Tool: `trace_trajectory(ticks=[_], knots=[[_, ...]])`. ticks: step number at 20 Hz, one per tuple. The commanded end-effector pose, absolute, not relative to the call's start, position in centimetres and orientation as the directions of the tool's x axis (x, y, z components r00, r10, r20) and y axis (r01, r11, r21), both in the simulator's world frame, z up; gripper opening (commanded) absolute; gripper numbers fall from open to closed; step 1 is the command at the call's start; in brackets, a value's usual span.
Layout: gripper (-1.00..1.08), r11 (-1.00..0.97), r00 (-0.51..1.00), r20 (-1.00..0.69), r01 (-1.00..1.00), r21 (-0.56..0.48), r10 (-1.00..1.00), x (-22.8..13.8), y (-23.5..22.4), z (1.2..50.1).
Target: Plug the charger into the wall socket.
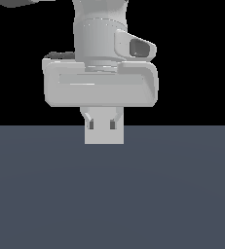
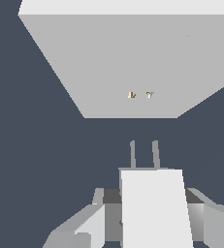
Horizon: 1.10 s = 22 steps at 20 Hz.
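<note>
Now gripper (image 2: 152,213) clenched on charger (image 2: 154,208); two prongs (image 2: 143,154) aimed at socket (image 2: 133,63) holes (image 2: 140,95), still apart; dark worktop (image 1: 112,194) beneath.

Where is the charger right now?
The charger sits between the gripper fingers in the wrist view, prongs pointing toward the socket, not yet touching it.

Pale grey arm: a round wrist above a broad, boxy gripper (image 1: 103,121) body, whose short fingers (image 1: 90,121) carry small dark pads.
</note>
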<state>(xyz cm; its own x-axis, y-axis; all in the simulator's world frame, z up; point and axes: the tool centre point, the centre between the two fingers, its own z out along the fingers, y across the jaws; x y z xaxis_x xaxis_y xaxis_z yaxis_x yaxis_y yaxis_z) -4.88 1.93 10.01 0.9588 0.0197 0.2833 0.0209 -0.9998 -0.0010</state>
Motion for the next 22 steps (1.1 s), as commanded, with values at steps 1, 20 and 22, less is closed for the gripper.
trace_trajectory(ticks=[1,20,22], knots=[[-1.0,-1.0,0.959,0.283,0.021,-0.001,0.02,-4.9,1.9,10.0],[-1.0,-1.0,0.959,0.283,0.021,0.0,0.02,-0.4,2.0,10.0],[-1.0,-1.0,0.959,0.283,0.021,0.0,0.02,-0.4,2.0,10.0]])
